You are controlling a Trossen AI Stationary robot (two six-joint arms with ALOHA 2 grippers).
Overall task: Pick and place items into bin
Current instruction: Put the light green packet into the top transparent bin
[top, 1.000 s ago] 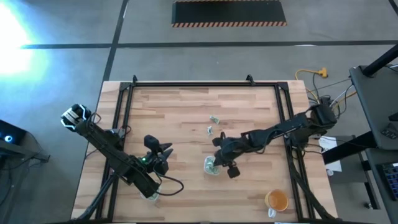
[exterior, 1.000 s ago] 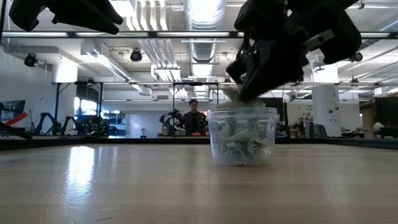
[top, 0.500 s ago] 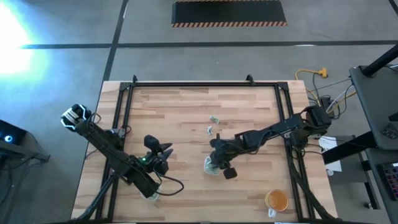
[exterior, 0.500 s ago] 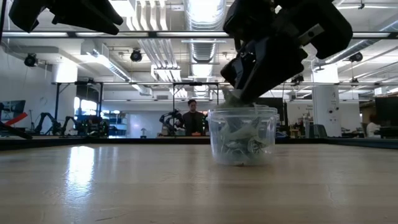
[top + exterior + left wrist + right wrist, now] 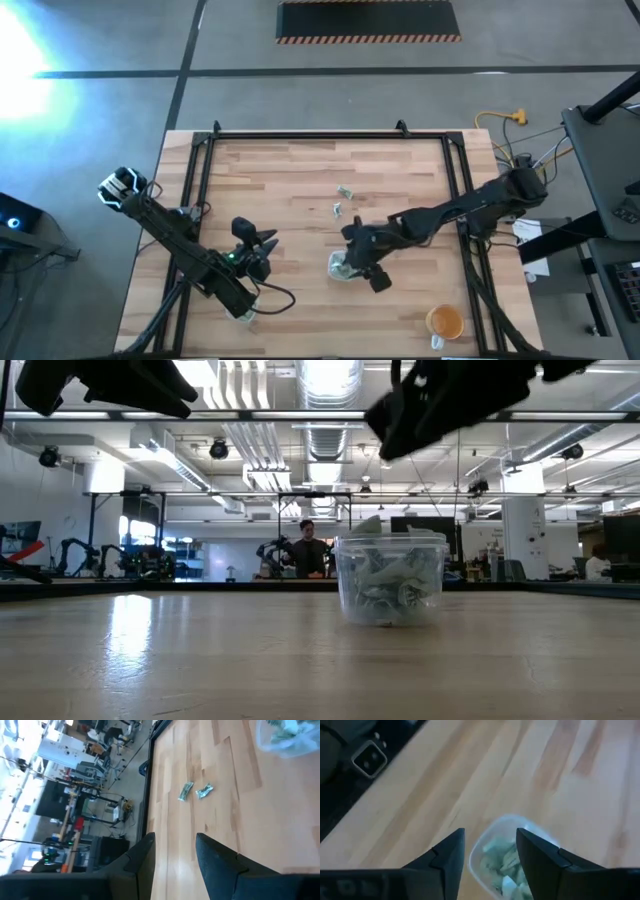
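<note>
Raised since the earlier frame, the right gripper [image 5: 352, 262] hangs over the clear bin [image 5: 341, 268], jaws apart and empty. Low view: crumpled items [image 5: 392, 582] fill the bin; no legible writing. Left wrist view: left gripper [image 5: 174, 851], parted, empty; two items [image 5: 195, 791] lie on the table [image 5: 235, 820].

- Both arms are dark, near black, built of slim jointed segments.
- The left arm [image 5: 180, 240] carries a white-and-grey block at its far end and a small green light near the wrist.
- The right arm [image 5: 450, 212] has black cables along it.
- Each hand has two dark, smooth, wedge-shaped fingers [image 5: 540, 860].
</note>
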